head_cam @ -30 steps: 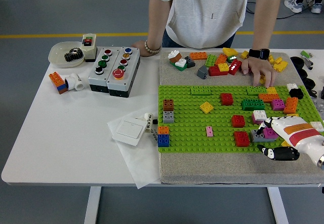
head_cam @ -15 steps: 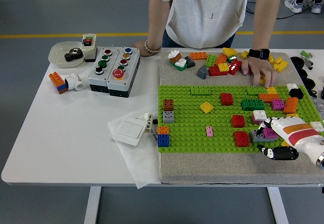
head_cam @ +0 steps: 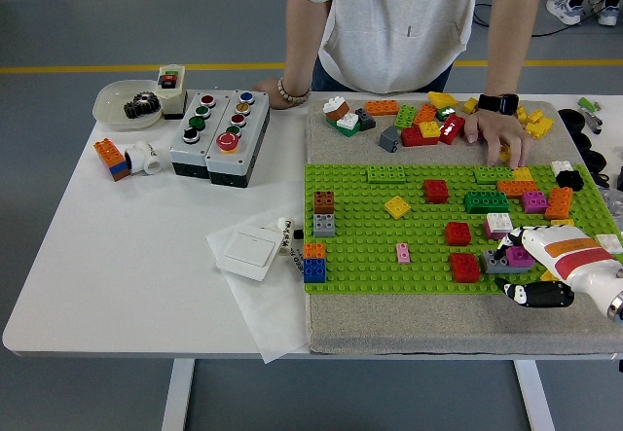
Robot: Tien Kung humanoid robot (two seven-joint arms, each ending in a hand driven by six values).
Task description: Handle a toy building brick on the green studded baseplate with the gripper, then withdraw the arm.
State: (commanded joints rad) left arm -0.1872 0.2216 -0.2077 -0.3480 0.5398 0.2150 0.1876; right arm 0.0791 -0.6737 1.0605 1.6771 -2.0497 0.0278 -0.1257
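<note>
Magenta brick [head_cam: 519, 254] on green baseplate [head_cam: 370, 236], touching right hand [head_cam: 545, 266] fingertips

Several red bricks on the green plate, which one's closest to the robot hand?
The red brick at the baseplate's near edge, just left of the right hand. The other two red ones sit farther back.

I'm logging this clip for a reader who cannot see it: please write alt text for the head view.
The robot's right hand reaches in from the right onto the green studded baseplate, fingers at a magenta and grey brick near its right edge. A person stands at the far side, one hand resting among loose bricks beyond the baseplate. A button box sits to the left.
</note>
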